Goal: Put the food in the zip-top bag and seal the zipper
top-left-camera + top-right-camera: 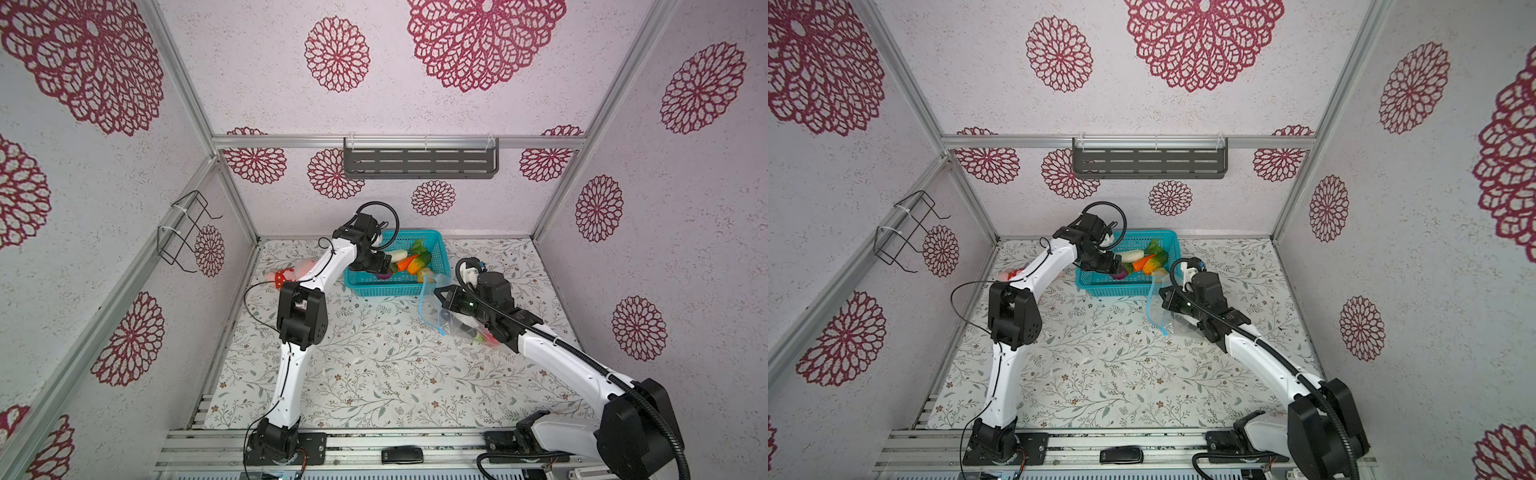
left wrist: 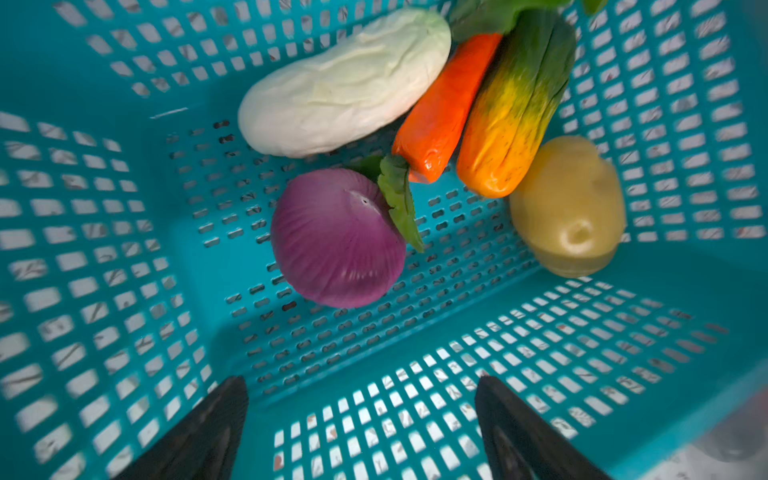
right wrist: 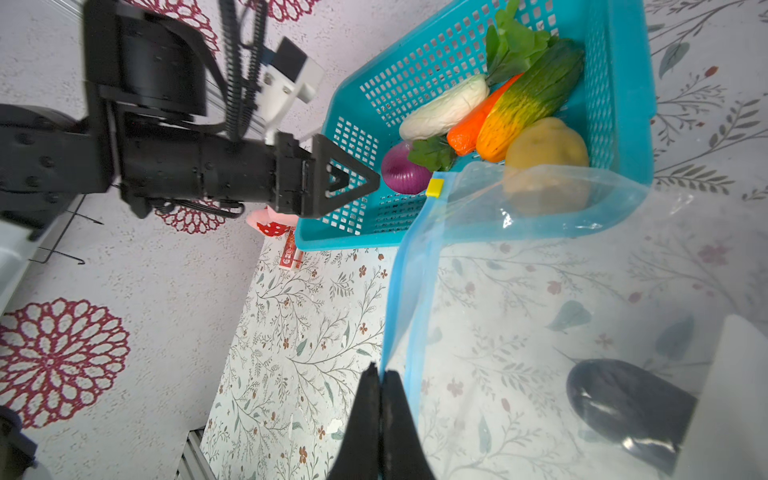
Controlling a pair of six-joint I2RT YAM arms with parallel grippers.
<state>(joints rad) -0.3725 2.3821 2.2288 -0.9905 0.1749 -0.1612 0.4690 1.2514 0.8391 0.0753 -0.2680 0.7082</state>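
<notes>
We see the left gripper (image 2: 361,388) hanging inside the teal mesh basket (image 2: 83,249), jaws spread wide and empty, near a purple onion (image 2: 336,241) that sits on the basket floor with a green leaf (image 2: 399,195) against it. Beyond the onion lie a white vegetable (image 2: 345,83), a carrot (image 2: 449,104) and an orange-to-green vegetable (image 2: 515,108) side by side and touching, with a yellow potato (image 2: 569,208) just beside them at the wall. The right gripper (image 3: 381,374) has its jaws pressed together on the light-blue zipper (image 3: 399,291) of the zip-top bag (image 3: 540,311). The bag lies on the floral table (image 1: 374,365) just beside the basket, mouth lifted toward it, a yellow slider (image 3: 435,188) at the strip's end. A dark eggplant (image 3: 623,399) rests inside the bag. We spot a pink plush toy (image 1: 286,272) on the table behind the left arm.
</notes>
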